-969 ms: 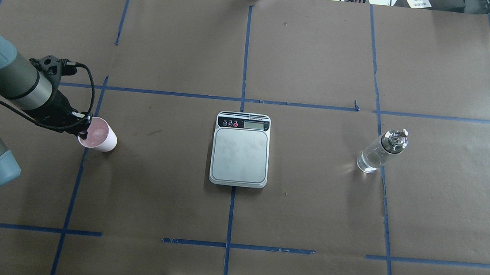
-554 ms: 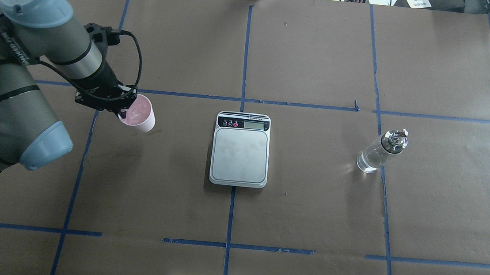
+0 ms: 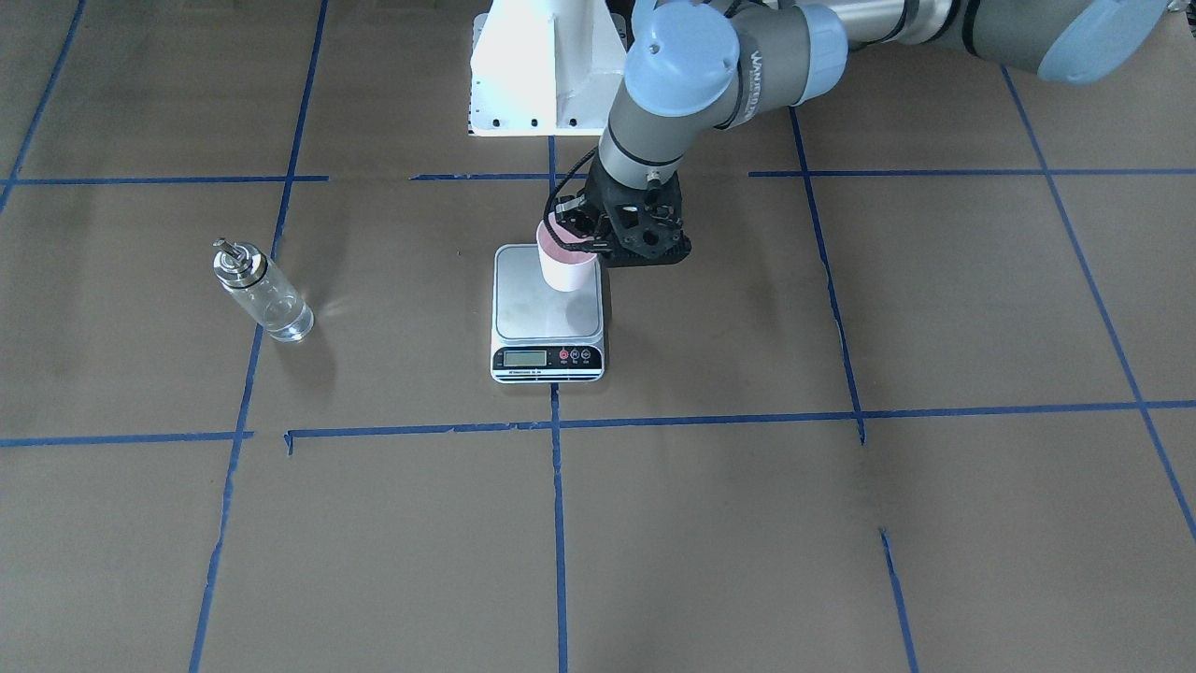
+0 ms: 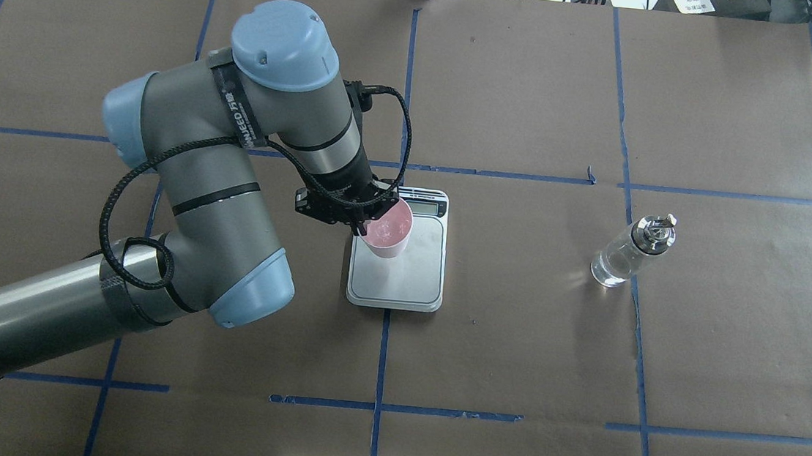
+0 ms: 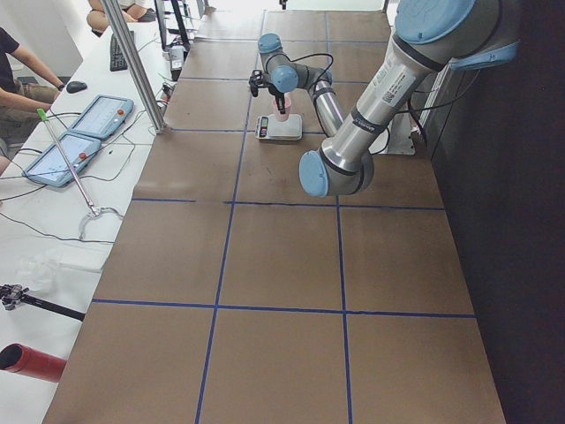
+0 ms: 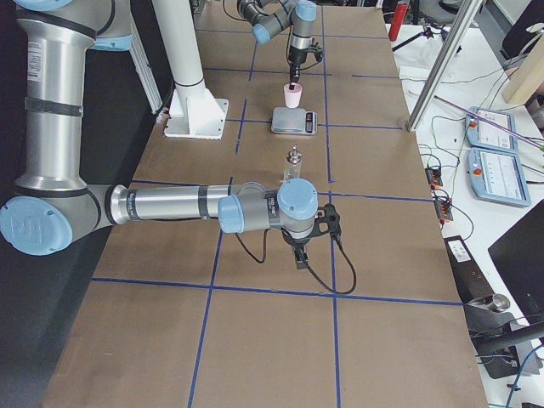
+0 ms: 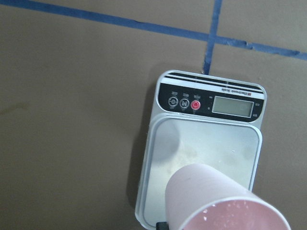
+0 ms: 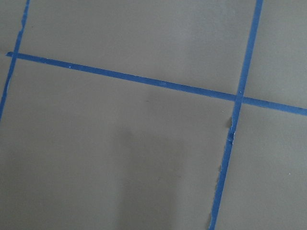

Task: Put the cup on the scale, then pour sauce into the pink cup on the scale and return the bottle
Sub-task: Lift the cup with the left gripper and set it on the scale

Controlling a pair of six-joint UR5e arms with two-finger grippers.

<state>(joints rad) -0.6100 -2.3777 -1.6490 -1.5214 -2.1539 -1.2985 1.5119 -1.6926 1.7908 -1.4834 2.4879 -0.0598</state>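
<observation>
My left gripper (image 4: 360,227) is shut on the rim of the pink cup (image 4: 388,231), on its left side. It holds the cup upright over the near left part of the scale's platform (image 4: 413,273), seemingly just above it. The front-facing view shows the cup (image 3: 566,267) over the scale (image 3: 547,322) with the gripper (image 3: 587,238) beside it. In the left wrist view the cup (image 7: 220,206) hangs in front of the scale (image 7: 206,139). The glass bottle (image 4: 622,256) stands upright far to the right. My right gripper (image 6: 297,255) shows only in the exterior right view; I cannot tell its state.
Brown paper with blue tape lines (image 4: 382,358) covers the table. The robot's white base (image 3: 547,65) stands at the robot-side table edge behind the scale. My right arm (image 6: 170,206) lies low over the table, on the near side of the bottle (image 6: 294,164).
My left arm has swung from the table's left side to the middle, carrying the cup from the paper to above the scale. The bottle and scale have not moved.
</observation>
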